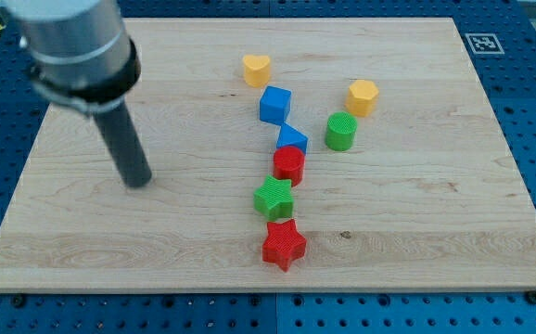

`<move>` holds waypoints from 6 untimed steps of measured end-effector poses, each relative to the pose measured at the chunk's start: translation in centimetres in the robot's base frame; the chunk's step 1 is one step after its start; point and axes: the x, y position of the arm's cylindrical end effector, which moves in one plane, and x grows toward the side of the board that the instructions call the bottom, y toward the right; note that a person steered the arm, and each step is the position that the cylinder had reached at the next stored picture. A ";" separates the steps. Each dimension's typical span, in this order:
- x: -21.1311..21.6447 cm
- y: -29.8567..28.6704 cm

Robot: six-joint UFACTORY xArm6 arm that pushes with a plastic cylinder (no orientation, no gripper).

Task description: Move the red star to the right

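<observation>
The red star (284,244) lies on the wooden board (435,186) near the view's bottom, a little right of centre. A green star (274,198) sits just above it, touching or nearly so. My tip (137,181) rests on the board far to the left of the red star, apart from every block. The dark rod rises from it to the grey arm body at the view's top left.
Above the green star stand a red block (288,164), a blue triangle-like block (292,139) and a blue cube (274,104). A yellow heart (257,69) is at the top. A green cylinder (340,132) and a yellow hexagon-like block (363,96) sit to the right.
</observation>
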 end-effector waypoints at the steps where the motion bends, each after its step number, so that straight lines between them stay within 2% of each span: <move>1: 3.6 0.3; 2: 5.0 2.0; 4: 8.0 13.1; 6: 8.0 14.1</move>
